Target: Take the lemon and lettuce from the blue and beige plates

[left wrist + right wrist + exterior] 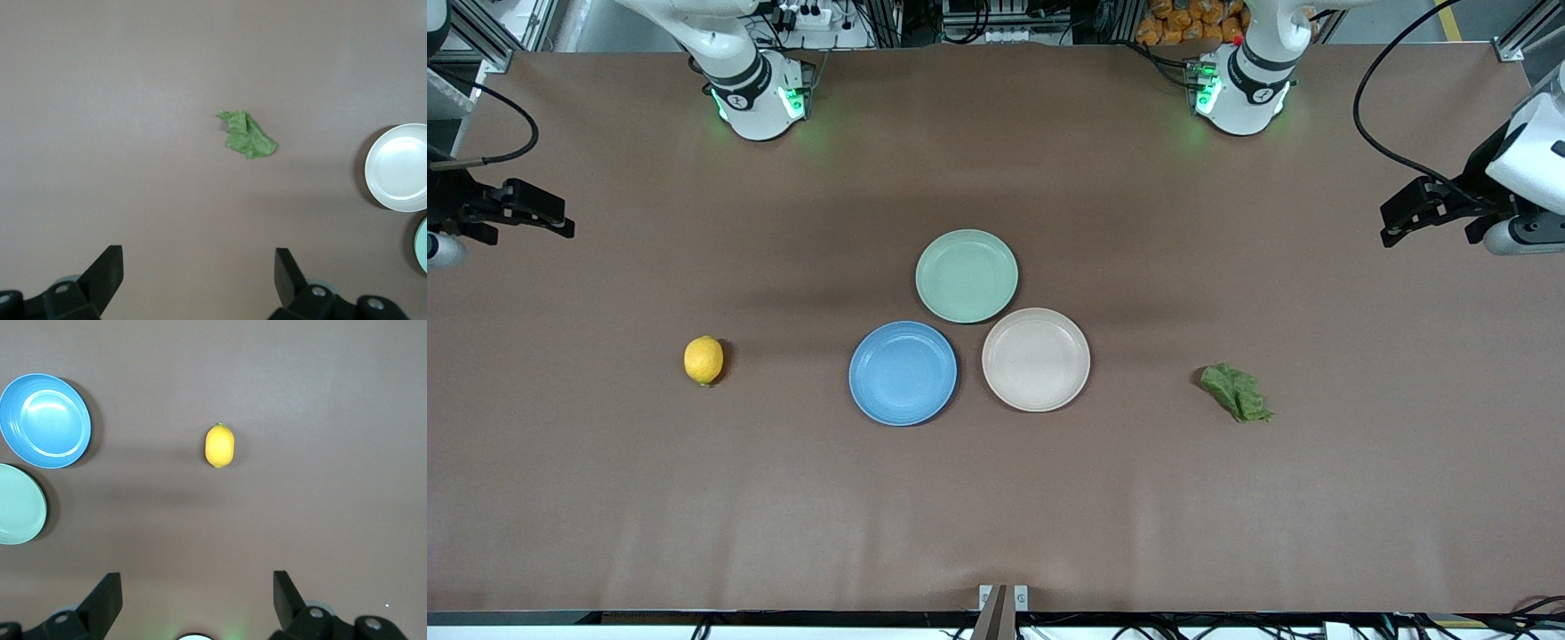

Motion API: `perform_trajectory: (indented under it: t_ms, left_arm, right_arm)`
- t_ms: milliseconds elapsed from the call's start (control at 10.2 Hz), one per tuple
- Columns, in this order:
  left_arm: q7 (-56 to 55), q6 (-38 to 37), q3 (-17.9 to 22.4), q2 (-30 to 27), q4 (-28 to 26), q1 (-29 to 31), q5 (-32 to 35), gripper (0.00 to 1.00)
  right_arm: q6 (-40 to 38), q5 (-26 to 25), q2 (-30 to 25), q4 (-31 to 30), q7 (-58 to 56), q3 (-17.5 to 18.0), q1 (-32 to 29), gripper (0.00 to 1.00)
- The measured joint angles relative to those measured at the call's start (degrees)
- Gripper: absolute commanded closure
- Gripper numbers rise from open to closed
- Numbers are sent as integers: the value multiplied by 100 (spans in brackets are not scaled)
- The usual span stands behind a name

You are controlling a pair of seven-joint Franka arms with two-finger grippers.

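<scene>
A yellow lemon (703, 360) lies on the bare brown table, toward the right arm's end, apart from the blue plate (903, 373). It also shows in the right wrist view (219, 445). A green lettuce leaf (1236, 392) lies on the table toward the left arm's end, apart from the beige plate (1036, 359). It also shows in the left wrist view (248, 135). Both plates are empty. My left gripper (1394, 227) is open and empty, high over its end of the table (198, 257). My right gripper (560, 222) is open and empty, high over its end (197, 580).
An empty pale green plate (967, 276) sits next to the blue and beige plates, farther from the front camera. The three plates cluster at the table's middle. The arms' bases (760, 98) stand along the table's edge farthest from the front camera.
</scene>
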Motion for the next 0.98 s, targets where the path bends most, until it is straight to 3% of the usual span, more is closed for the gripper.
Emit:
perform_trajectory:
  t_ms: [980]
  left_arm:
    - [1,50,-5,16,-13,61,0,0]
  right_arm:
    - [-123,0,0,0,393,-37,194,0]
